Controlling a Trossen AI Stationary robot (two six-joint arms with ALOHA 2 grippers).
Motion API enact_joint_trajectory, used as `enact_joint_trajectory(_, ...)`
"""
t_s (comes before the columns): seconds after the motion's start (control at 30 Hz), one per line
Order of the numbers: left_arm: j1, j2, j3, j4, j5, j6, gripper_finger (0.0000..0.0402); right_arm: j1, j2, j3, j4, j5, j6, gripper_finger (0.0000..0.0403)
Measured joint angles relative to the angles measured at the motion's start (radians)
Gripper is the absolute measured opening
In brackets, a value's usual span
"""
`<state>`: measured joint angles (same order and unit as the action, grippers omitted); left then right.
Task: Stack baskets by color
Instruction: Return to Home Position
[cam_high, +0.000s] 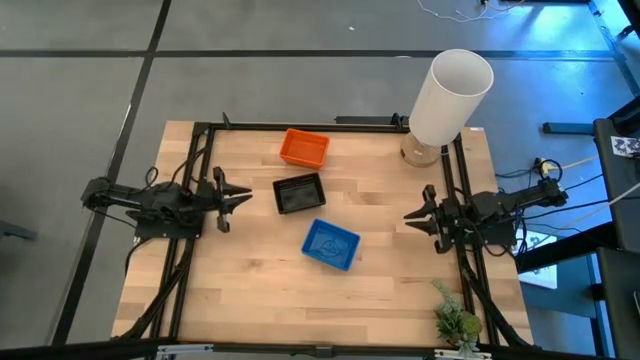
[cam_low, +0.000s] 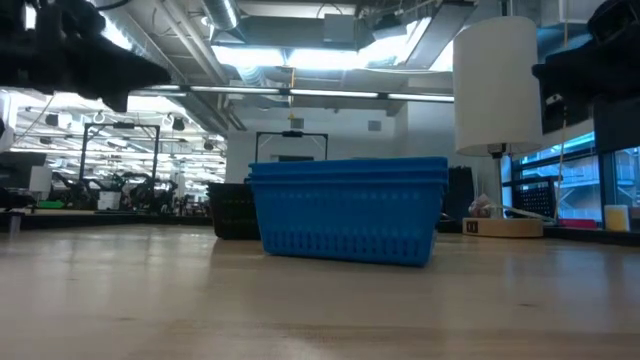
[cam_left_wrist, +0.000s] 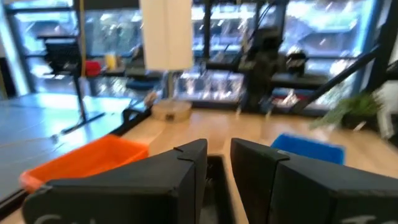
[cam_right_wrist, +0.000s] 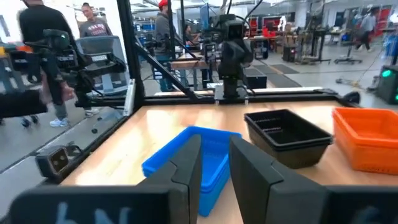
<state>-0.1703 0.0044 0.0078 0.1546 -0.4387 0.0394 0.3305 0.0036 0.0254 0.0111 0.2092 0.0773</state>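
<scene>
Three baskets rest bottom-down on the wooden table, each apart from the others. The orange basket (cam_high: 304, 148) is farthest back, the black one (cam_high: 299, 193) sits in the middle, and the blue one (cam_high: 330, 243) is nearest. In the low view the blue basket (cam_low: 348, 208) shows more than one rim, one nested in another. My left gripper (cam_high: 247, 197) hovers at the table's left, pointing level toward the black basket, open and empty. My right gripper (cam_high: 408, 216) hovers at the table's right, also open and empty, facing the blue basket (cam_right_wrist: 186, 155) and the black basket (cam_right_wrist: 287, 134).
A tall white cylinder (cam_high: 450, 95) stands on a round wooden base at the far right corner. A small green plant (cam_high: 455, 322) sits at the near right corner. Black frame rails (cam_high: 200, 160) run along the table's left, right and far sides. People stand in the room beyond.
</scene>
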Motion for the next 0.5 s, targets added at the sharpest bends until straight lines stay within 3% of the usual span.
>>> enact_joint_trajectory(0.13,0.000,0.000,0.000,-0.051,-0.046,-0.001,0.0065,0.000,0.000,0.000,0.000,0.008,-0.012,0.0078)
enact_joint_trajectory(0.5,0.000,0.000,0.000,-0.057,-0.046,-0.001,0.0065,0.000,0.000,0.000,-0.001,0.007,-0.007,0.0078)
